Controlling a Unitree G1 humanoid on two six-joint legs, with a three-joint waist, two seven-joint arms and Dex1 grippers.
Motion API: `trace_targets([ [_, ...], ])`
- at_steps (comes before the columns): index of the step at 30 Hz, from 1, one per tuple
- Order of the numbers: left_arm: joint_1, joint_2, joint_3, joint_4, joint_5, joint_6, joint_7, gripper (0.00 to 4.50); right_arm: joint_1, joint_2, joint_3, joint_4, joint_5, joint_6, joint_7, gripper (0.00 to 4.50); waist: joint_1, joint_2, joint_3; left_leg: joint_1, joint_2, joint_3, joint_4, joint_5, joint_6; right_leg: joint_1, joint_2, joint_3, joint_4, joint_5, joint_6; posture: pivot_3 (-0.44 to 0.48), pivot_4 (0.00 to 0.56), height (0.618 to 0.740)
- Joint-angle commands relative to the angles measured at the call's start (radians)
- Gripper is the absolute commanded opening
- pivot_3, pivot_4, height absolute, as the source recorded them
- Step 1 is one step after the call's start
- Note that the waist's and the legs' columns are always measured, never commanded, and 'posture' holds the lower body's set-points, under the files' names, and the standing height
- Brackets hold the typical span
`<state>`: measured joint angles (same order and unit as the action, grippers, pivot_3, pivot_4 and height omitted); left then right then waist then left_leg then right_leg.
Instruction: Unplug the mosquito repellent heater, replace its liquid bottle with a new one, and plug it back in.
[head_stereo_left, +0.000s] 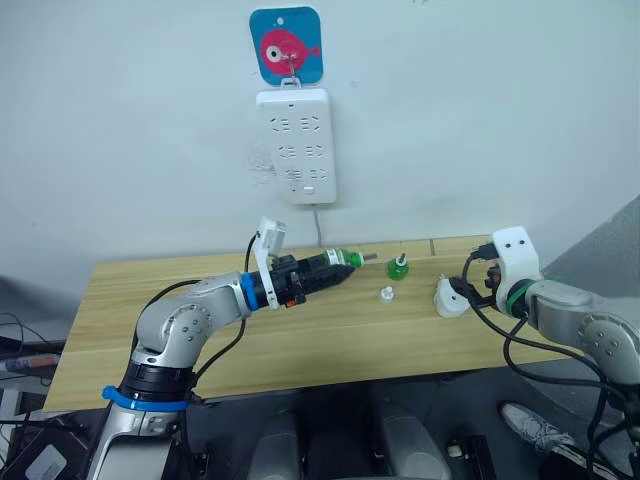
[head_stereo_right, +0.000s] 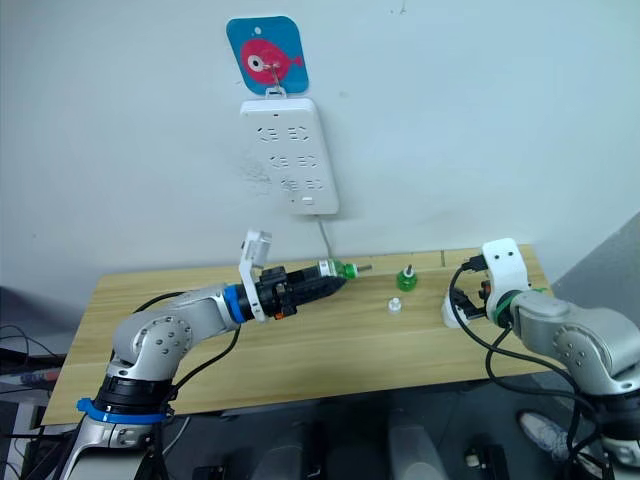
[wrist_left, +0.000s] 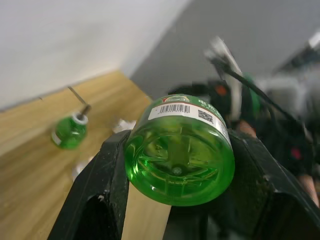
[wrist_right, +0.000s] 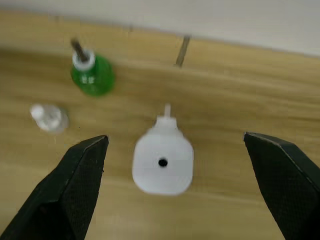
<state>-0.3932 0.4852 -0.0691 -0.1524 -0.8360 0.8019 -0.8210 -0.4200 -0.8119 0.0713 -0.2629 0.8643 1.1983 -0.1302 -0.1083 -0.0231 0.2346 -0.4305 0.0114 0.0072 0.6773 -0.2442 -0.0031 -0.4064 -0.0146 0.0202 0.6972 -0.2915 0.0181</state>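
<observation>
Currently, by item:
Left gripper (head_stereo_left: 338, 264): centre of the frame, above the table (head_stereo_left: 300, 340); fingers clamped on a green bottle (wrist_left: 179, 150), which a finger partly covers in the head views.
Green bottle: held sideways, base toward the wrist camera; its neck end is hidden there, so which bottle it is stays unclear, possibly the new one.
Second green bottle (wrist_right: 91, 76): upright at the table's far edge, centre-right, a dark wick sticking up.
Small clear cap (wrist_right: 48, 117): on the table just in front of that bottle; blurred.
Mosquito repellent heater (wrist_right: 163, 160): on the table, right of centre, unplugged.
Right gripper (wrist_right: 175, 165): fingers spread wide either side of the heater, apparently not touching.
Power strip (head_stereo_left: 296, 145): on the wall, upper centre, hung below a blue fish hook (head_stereo_left: 286, 45).
</observation>
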Motion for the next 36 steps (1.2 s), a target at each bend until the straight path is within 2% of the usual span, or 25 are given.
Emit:
trace_targets([
  [1,0.000,0.006,-0.033,-0.045,0.048,-0.059,-0.076,2.40,-0.080,0.037,0.011,0.123,-0.078,0.081,0.041,4.50,0.003,0.000,0.000,0.000,-0.001,0.000,0.000,0.000,0.000,0.000,-0.001,0.000,0.000,0.000,0.000,-0.218,0.221,0.740],
  [7,0.020,0.009,-0.058,-0.059,0.092,-0.087,-0.125,2.40,-0.182,0.118,0.075,0.324,-0.203,0.145,0.139,4.50,0.008,0.000,0.000,-0.001,-0.001,-0.001,0.000,0.000,0.001,0.000,-0.001,-0.001,-0.002,0.000,0.000,-0.193,0.220,0.740],
  [18,0.038,0.002,-0.048,-0.070,0.119,-0.091,-0.144,2.40,-0.272,0.233,0.150,0.560,-0.429,0.069,0.284,4.50,0.011,0.000,0.000,-0.001,-0.001,-0.002,0.000,0.000,0.001,0.000,-0.002,-0.002,-0.001,0.000,0.000,-0.165,0.216,0.740],
  [20,0.041,0.002,-0.048,-0.071,0.122,-0.092,-0.145,2.40,-0.277,0.244,0.151,0.575,-0.458,0.060,0.304,4.14,0.012,0.000,0.000,-0.001,-0.001,-0.002,0.000,0.000,0.001,0.000,-0.002,-0.002,-0.001,0.000,0.000,-0.166,0.214,0.740],
  [24,0.043,-0.001,-0.049,-0.070,0.134,-0.101,-0.154,2.40,-0.276,0.262,0.140,0.592,-0.499,0.059,0.334,2.98,0.012,0.000,0.000,-0.001,-0.001,-0.002,0.000,0.000,0.001,0.000,-0.002,-0.002,-0.001,0.000,0.000,-0.170,0.211,0.740],
  [25,0.042,-0.002,-0.049,-0.068,0.135,-0.103,-0.155,2.40,-0.275,0.267,0.130,0.593,-0.505,0.063,0.338,2.98,0.012,0.000,0.000,-0.001,-0.001,-0.002,0.000,0.000,0.001,0.000,-0.002,-0.002,-0.001,0.000,0.000,-0.172,0.210,0.740],
  [30,0.035,-0.006,-0.049,-0.057,0.141,-0.111,-0.159,2.40,-0.256,0.250,0.095,0.518,-0.522,0.094,0.372,2.98,0.012,0.000,0.000,-0.001,-0.001,-0.002,0.000,0.000,0.001,0.000,-0.002,-0.002,-0.001,0.000,0.000,-0.184,0.205,0.740],
  [34,0.022,-0.009,-0.028,-0.041,0.133,-0.101,-0.156,2.40,-0.194,0.154,0.013,0.270,-0.462,0.144,0.457,2.98,0.018,0.001,0.001,-0.002,-0.001,-0.003,0.000,0.000,0.001,0.000,-0.003,-0.003,-0.001,0.000,0.000,-0.188,0.203,0.740],
  [36,0.008,-0.012,-0.004,-0.030,0.109,-0.078,-0.152,2.40,-0.132,0.094,-0.071,0.088,-0.360,0.146,0.568,2.98,0.022,0.001,0.001,-0.002,-0.002,-0.002,0.000,0.000,0.001,0.000,-0.003,-0.003,-0.001,0.000,0.000,-0.197,0.201,0.740],
])
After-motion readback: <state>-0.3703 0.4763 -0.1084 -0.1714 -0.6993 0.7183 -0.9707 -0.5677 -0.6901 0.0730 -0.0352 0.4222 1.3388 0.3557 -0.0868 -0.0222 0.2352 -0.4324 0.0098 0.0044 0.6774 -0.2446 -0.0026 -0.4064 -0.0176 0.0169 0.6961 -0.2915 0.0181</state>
